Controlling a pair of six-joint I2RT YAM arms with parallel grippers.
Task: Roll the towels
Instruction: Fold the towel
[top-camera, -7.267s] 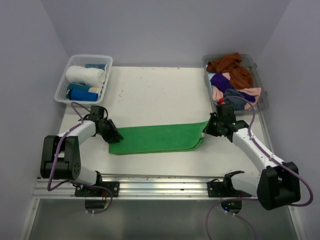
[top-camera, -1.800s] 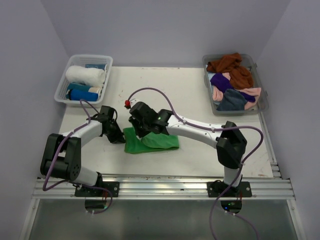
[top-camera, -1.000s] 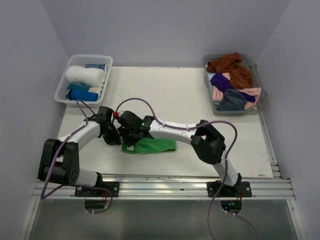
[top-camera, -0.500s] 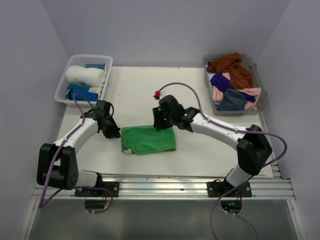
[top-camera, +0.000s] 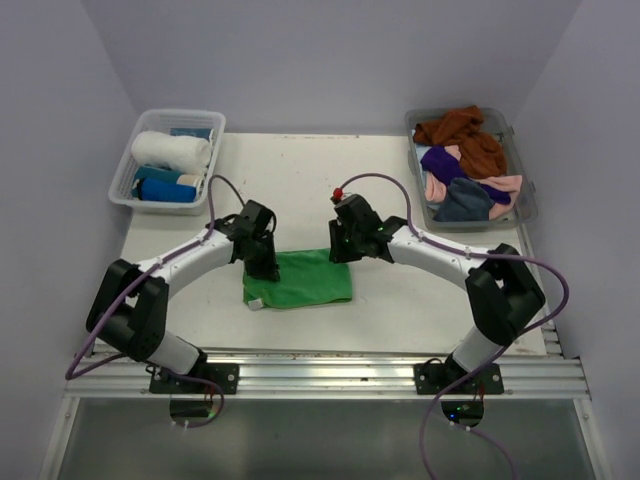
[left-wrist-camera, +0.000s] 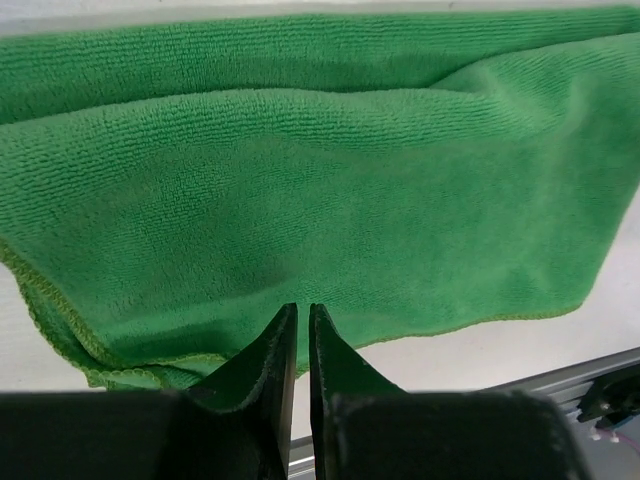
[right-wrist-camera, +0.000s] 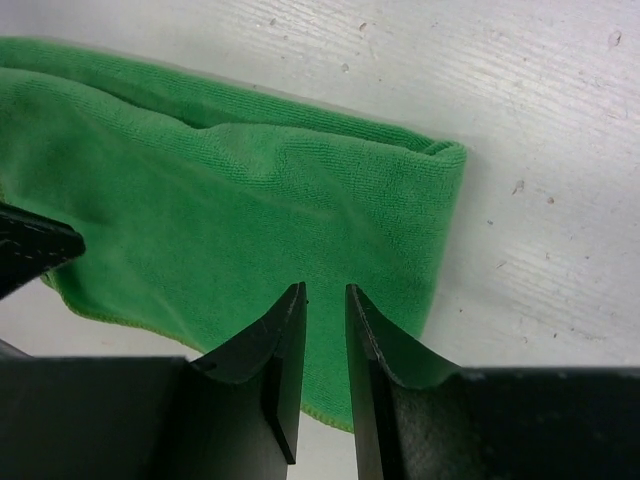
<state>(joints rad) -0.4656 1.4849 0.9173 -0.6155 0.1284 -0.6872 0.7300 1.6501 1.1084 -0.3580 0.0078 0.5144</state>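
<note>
Towel: I see the green towel (top-camera: 300, 279) folded flat, mid-table near the front.
Left gripper (left-wrist-camera: 297, 318): over its left part, jaws nearly closed, holding nothing.
Right gripper (right-wrist-camera: 325, 296): over its far-right edge, narrow gap, empty.
Risk: pinching one layer only, I'd unfold it instead of rolling; uneven pulls would skew it.

My view: scuffed white bench (top-camera: 300, 180), plain lavender walls (top-camera: 330, 60) on three sides, soft even light.
</note>
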